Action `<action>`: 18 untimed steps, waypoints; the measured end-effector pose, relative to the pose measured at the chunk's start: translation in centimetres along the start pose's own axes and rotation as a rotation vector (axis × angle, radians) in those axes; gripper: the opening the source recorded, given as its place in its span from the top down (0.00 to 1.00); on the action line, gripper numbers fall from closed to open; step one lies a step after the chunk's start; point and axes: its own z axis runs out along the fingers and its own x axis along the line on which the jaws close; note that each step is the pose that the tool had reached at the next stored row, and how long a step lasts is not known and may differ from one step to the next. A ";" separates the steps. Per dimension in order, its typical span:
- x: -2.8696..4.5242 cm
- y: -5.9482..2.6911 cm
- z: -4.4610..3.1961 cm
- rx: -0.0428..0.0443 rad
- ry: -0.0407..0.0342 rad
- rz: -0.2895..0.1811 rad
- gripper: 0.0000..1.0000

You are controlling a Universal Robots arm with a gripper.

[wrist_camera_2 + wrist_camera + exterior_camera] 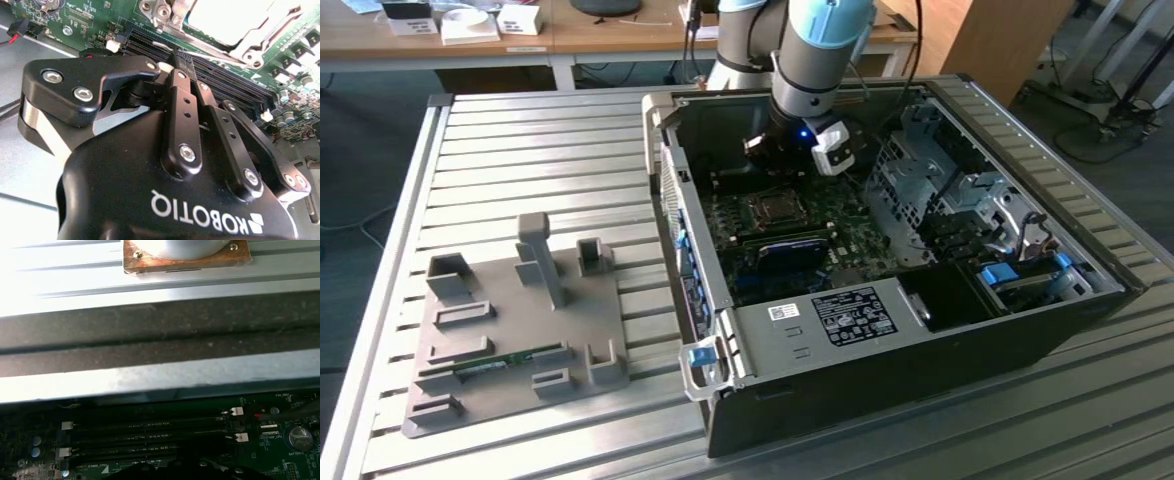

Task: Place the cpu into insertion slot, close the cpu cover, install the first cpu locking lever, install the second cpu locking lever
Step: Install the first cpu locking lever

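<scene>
Ribbed metal surface (520, 150) carries an open case (881, 380) laid on its side, so the board (75, 20) faces the arm (821, 40). Cpu (227, 20) sits in the slot (750, 210), cover (260, 45) seemingly down around it. Gripper (181, 59) hangs just beside, over the memory slots (225, 75), fingers (180, 75) apparently closed on nothing, suited to pushing, not gripping

I see the gripper (175, 60) in matt black with shiny steel screws, a glossy green board (85, 25), a bright bare-metal cover (255, 42), a ribbed, satin aluminium table (520, 140) and a dull grey plastic fixture (520, 320).
</scene>
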 end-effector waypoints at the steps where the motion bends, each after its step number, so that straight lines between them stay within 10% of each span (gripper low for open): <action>1: 0.01 -0.01 0.00 0.0003 -0.0019 0.004 0.89; 6: 0.01 -0.03 0.04 0.0028 -0.0185 0.064 0.89; 18: 0.08 -0.09 0.25 0.0133 -0.0283 0.065 0.89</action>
